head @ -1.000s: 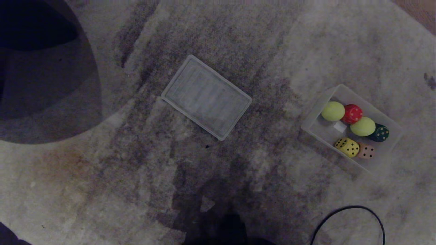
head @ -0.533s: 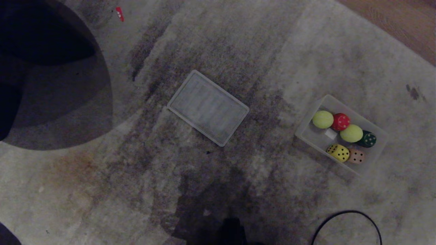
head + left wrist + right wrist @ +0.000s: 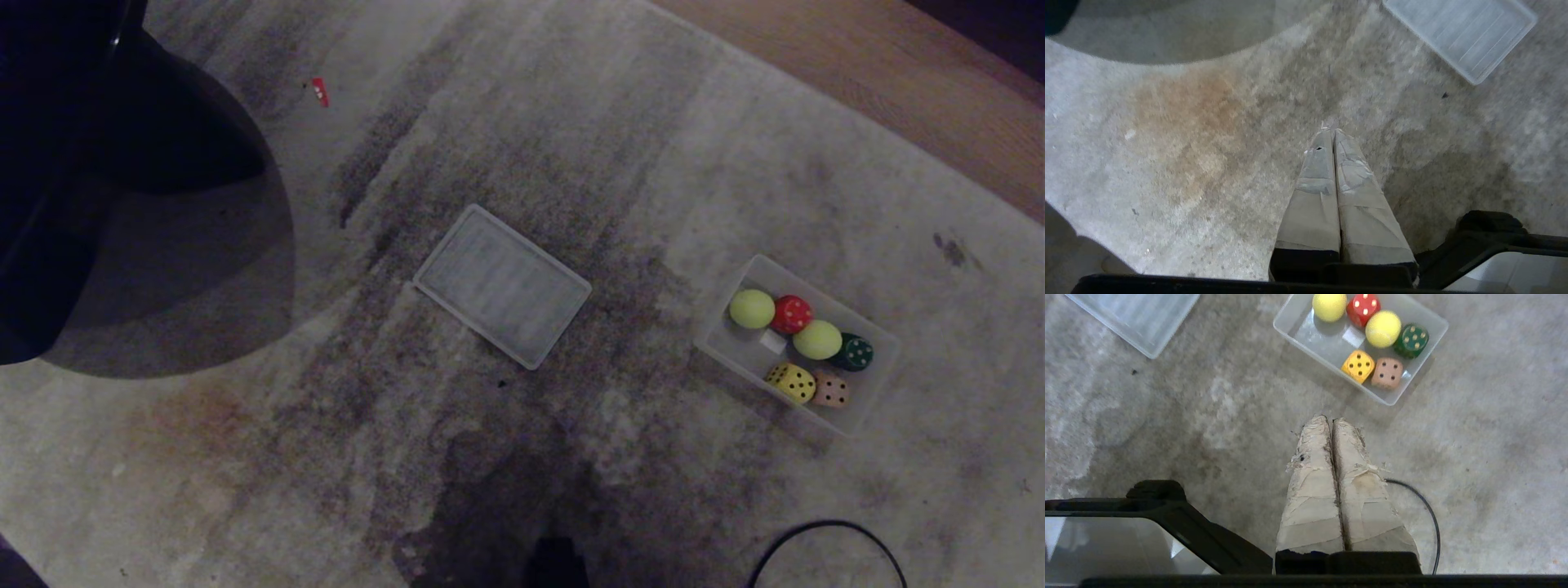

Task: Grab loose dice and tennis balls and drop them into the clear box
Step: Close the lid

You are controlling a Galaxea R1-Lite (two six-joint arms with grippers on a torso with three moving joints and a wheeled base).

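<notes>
- The left gripper sits at the centre of its wrist view, its taped fingers pressed flat together.
- The right gripper sits mid-frame in its wrist view, tape-wrapped fingers closed together, gripping nothing.

1. The lid is cut off by the left wrist view's edge at about 1 o'clock, and again in the right wrist view at 11 o'clock.
2. The cable loop runs off the head view's edge at 5 o'clock.
3. A dark shape at 10 o'clock is too shadowed to identify.
4. A small white piece in the box is too small to tell.
</notes>
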